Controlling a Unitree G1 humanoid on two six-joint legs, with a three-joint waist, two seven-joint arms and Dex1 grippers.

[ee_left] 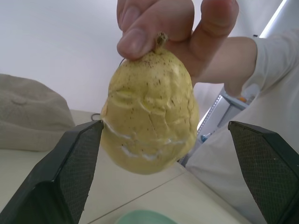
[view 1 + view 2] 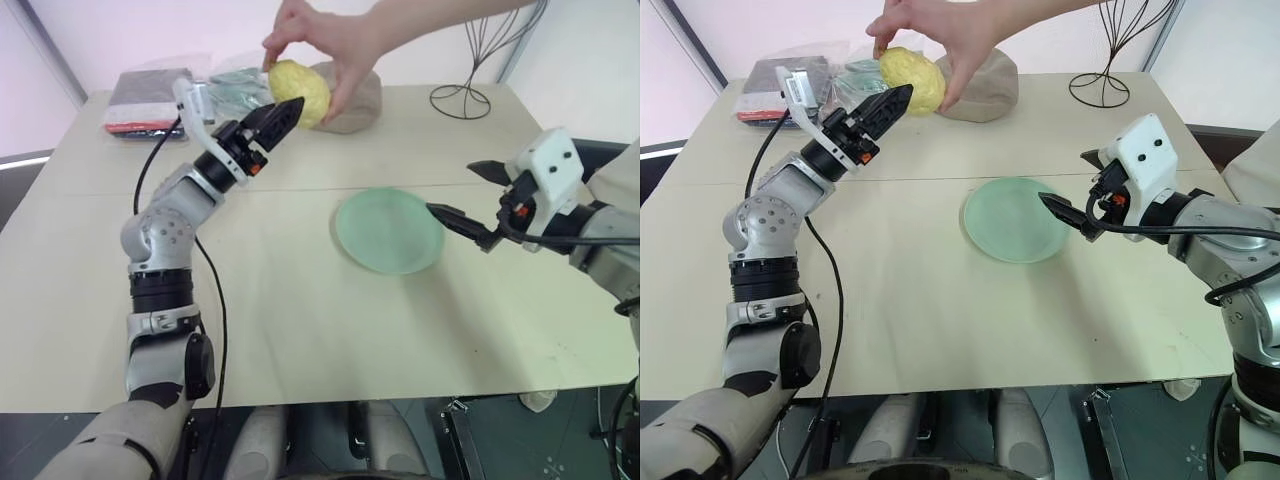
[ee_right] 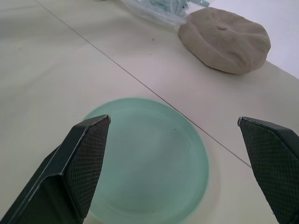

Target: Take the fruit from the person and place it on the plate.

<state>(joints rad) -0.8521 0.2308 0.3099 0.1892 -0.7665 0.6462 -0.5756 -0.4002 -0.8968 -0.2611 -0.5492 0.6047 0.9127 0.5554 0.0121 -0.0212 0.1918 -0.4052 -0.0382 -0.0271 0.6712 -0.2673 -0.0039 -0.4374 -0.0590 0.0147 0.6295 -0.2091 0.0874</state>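
Left gripper (image 1: 170, 175) is gaping wide around the fruit (image 1: 149, 114), which the person's hand (image 2: 330, 42) is dangling between its fingers; clamping late risks dropping it short of the plate (image 2: 388, 231).

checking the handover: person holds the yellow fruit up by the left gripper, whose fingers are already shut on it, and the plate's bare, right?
Not quite. The left gripper is open, one finger on each side of the fruit, as the left wrist view shows. The rest holds.

Plate (image 2: 389, 231) mid-table (image 2: 300, 330), fruit (image 2: 300, 92) above far edge.
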